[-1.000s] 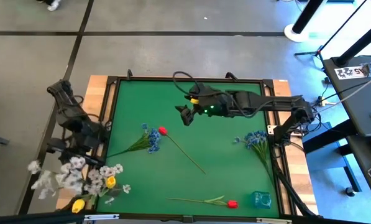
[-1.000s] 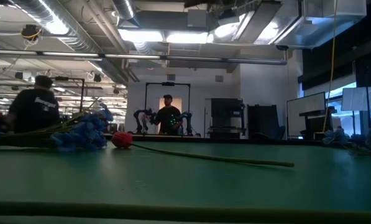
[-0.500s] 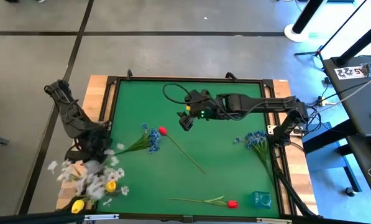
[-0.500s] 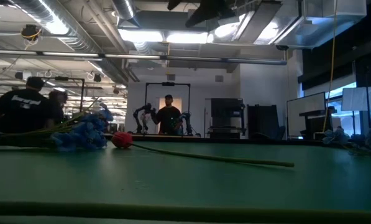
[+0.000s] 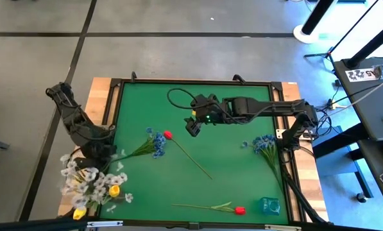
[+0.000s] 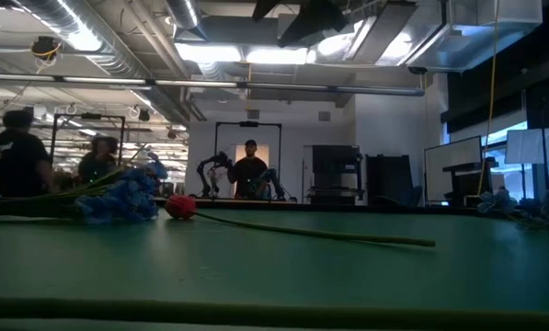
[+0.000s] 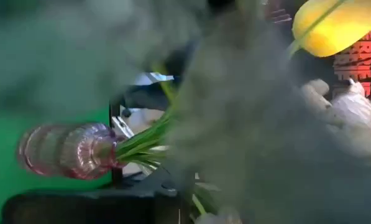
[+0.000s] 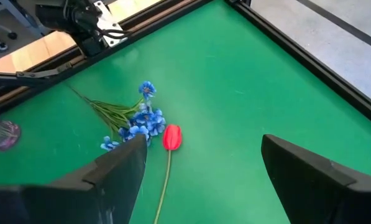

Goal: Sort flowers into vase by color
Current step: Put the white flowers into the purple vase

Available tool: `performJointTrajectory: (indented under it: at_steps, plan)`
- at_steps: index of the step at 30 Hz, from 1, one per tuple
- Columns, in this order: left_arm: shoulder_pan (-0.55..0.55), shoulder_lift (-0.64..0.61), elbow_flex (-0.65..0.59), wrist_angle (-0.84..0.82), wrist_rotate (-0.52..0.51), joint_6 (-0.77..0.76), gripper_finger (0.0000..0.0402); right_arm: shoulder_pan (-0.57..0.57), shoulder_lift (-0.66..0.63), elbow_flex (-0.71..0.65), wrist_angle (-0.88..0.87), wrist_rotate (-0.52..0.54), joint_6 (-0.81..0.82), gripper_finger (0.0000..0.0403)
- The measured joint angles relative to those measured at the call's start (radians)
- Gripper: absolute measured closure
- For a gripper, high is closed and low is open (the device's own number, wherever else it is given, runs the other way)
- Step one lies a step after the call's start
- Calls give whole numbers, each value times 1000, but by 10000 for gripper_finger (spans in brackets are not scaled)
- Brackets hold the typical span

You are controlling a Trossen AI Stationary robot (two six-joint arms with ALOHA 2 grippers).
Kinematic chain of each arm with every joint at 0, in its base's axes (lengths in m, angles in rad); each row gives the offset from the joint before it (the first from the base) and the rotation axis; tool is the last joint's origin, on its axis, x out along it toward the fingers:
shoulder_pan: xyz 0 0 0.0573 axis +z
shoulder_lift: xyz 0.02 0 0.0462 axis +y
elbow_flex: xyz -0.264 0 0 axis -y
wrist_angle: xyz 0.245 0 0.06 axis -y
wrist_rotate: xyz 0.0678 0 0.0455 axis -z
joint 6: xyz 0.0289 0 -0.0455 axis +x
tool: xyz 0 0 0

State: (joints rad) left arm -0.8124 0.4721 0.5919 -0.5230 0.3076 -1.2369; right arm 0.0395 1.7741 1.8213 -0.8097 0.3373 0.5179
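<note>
My left gripper (image 5: 96,154) is over the table's near-left corner, right above a mass of white sprays (image 5: 88,181) and yellow tulips (image 5: 114,190). The left wrist view shows a pink glass vase (image 7: 67,150) with green stems in it, a yellow tulip (image 7: 334,25) and blurred white blossoms close to the lens. My right gripper (image 5: 191,126) hangs open above the table's middle. In the right wrist view (image 8: 201,168) it is over a red tulip (image 8: 172,137) lying beside a blue cluster (image 8: 138,124) on the green mat.
A second blue cluster (image 5: 263,144) lies near the right edge. Another red tulip (image 5: 239,210) lies along the near edge, beside a teal glass vase (image 5: 270,205) in the near-right corner. A black frame (image 5: 114,115) rims the mat. People stand in the room beyond.
My left arm has swung from beyond the table's left edge toward the near-left corner. A white spray came with it and has drawn in over the other flowers there. My right gripper has shifted slightly toward the near edge, closer to the red tulip.
</note>
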Motion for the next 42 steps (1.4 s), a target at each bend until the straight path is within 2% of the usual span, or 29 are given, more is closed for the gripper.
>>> performJointTrajectory:
  at_steps: [7, 13, 21, 25, 27, 33, 39, 42]
  plan:
    - [1, -19, 70, 13, -13, -51, 310, 0, 37, 1, 15, -18, 0, 86]
    - [2, -23, 154, 9, -85, -13, 310, 0, 76, -1, -2, -44, -3, 86]
    - [2, -23, 206, -110, -2, -118, 310, 21, 128, -1, 41, -66, -28, 86]
    - [2, -21, 208, -144, 0, -142, 310, 28, 143, -2, 42, -76, -27, 86]
    - [1, -21, 208, -142, -61, -106, 310, 34, 152, 2, 64, -67, -23, 86]
    - [2, -21, 208, -104, -333, 109, 310, 33, 161, 0, 52, -69, 1, 86]
    - [1, -21, 208, -80, -469, 278, 309, 33, 163, 0, 50, -80, 7, 86]
    - [1, -21, 208, -58, -523, 345, 295, 33, 163, 0, 51, -80, 14, 86]
